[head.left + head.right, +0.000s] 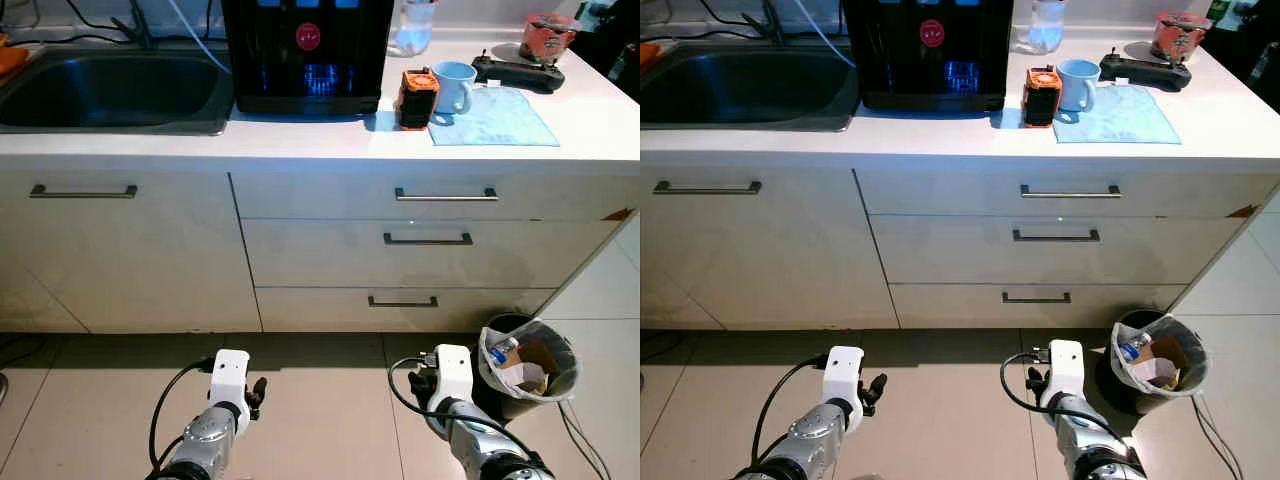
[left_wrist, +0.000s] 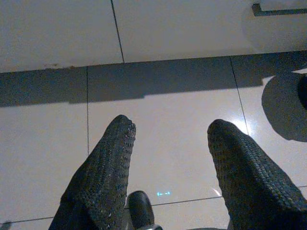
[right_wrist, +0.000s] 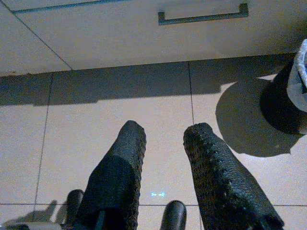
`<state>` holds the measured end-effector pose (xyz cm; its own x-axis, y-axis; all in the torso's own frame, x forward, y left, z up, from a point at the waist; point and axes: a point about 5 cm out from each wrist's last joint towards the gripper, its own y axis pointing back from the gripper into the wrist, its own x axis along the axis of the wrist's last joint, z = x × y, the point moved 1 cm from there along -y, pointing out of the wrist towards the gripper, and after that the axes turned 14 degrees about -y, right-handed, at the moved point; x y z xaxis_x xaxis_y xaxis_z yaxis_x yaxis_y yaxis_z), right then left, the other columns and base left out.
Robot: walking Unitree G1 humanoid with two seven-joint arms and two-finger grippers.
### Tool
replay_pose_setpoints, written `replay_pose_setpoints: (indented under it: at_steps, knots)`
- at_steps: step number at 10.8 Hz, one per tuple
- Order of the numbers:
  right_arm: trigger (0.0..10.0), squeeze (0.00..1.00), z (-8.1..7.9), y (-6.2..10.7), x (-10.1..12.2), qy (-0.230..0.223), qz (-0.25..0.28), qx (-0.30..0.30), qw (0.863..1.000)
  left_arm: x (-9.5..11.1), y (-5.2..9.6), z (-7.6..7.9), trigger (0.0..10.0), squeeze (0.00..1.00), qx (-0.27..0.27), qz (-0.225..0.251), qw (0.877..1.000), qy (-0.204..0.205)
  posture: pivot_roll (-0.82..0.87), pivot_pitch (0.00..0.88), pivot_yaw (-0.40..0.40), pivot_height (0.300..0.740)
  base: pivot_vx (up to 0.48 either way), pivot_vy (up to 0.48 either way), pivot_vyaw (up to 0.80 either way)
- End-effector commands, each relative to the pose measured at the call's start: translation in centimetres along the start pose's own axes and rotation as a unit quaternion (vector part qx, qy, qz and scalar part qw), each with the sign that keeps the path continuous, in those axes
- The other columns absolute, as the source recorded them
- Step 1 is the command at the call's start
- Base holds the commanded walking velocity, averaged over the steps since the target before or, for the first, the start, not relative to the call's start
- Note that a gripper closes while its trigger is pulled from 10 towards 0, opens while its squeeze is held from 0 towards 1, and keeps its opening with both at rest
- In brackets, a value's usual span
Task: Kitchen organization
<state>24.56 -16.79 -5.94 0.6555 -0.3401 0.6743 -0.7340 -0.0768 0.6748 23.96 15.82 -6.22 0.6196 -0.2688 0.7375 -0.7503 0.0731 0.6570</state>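
Note:
On the white counter [image 1: 300,145] a light blue mug [image 1: 453,86] stands on a blue cloth [image 1: 495,117], with an orange and black box [image 1: 416,98] touching its left side. Behind them lie a black handheld device [image 1: 518,72], a red container [image 1: 548,36] and a clear jar [image 1: 412,27]. Both arms hang low over the floor in front of the cabinets. My left gripper [image 2: 170,132] is open, fingers wide apart over bare tile. My right gripper [image 3: 165,132] is open with a narrower gap, holding nothing.
A black water dispenser [image 1: 303,52] stands mid-counter beside the steel sink [image 1: 110,90]. Three closed drawers [image 1: 428,240] stack below the mug. A black bin [image 1: 527,365] lined with a bag and holding rubbish stands on the tiled floor [image 1: 320,400], close to my right arm.

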Motion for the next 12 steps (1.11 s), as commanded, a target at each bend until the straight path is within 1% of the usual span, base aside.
replay_pose_setpoints:
  at_steps: [1, 3, 6, 12]
  knots:
    - [10.0, 0.00, -0.1, 0.0, 0.0, -0.009, 0.005, -0.002, 1.000, 0.4, -0.1, -0.3, 10.0, 0.00, 0.010, 0.004, 1.000, 0.000, 0.02, 0.000, 0.003, 0.740, 0.000, 0.000, 0.00]
    - [10.0, 0.00, -0.1, 0.0, 0.0, -0.013, 0.003, -0.004, 1.000, 0.2, -0.1, -0.5, 10.0, 0.00, 0.021, 0.001, 1.000, 0.018, 0.03, 0.000, -0.006, 0.740, 0.000, 0.000, 0.00]
    - [10.0, 0.00, -0.1, 0.1, -0.6, -0.015, -0.003, -0.004, 1.000, -0.4, 0.1, -0.4, 10.0, 0.00, 0.024, -0.007, 0.999, 0.025, 0.04, 0.000, -0.016, 0.740, 0.000, 0.444, 0.00]
    - [10.0, 0.00, -0.2, 0.2, -1.0, -0.006, -0.011, 0.003, 1.000, -0.8, 0.2, -0.4, 10.0, 0.00, 0.025, -0.011, 0.999, 0.031, 0.04, 0.003, -0.013, 0.740, 0.000, 0.469, 0.00]
